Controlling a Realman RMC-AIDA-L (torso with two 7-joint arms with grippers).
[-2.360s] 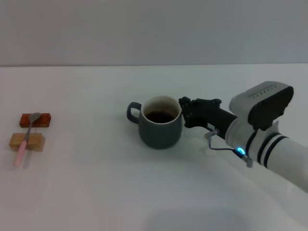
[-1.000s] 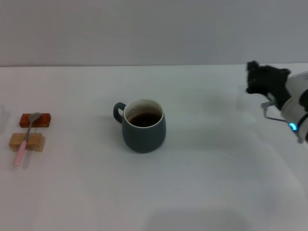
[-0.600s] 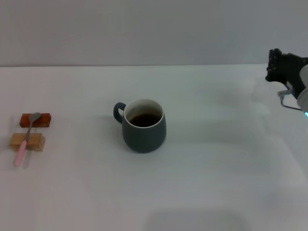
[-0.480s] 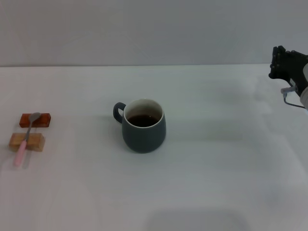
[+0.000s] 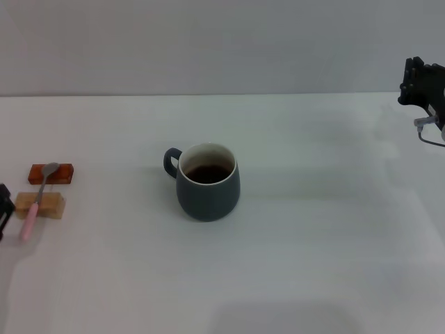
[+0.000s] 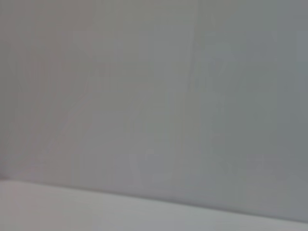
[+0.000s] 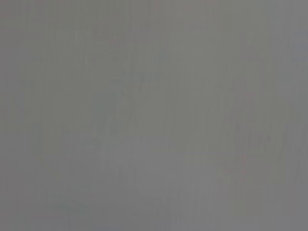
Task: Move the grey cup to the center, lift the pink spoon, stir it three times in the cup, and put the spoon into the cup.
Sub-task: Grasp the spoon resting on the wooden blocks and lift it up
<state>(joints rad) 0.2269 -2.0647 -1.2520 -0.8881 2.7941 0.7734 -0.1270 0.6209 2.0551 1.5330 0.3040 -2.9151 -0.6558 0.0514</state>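
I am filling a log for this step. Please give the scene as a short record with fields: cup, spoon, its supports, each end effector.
cup: grey cup upright at table centre, dark liquid inside, handle toward robot's left
spoon: pink spoon lying across two blocks, far left
supports: red-brown block under bowl, tan wooden block under handle
left end effector: at left edge, beside spoon, barely in view
right end effector: raised at right edge, far from cup
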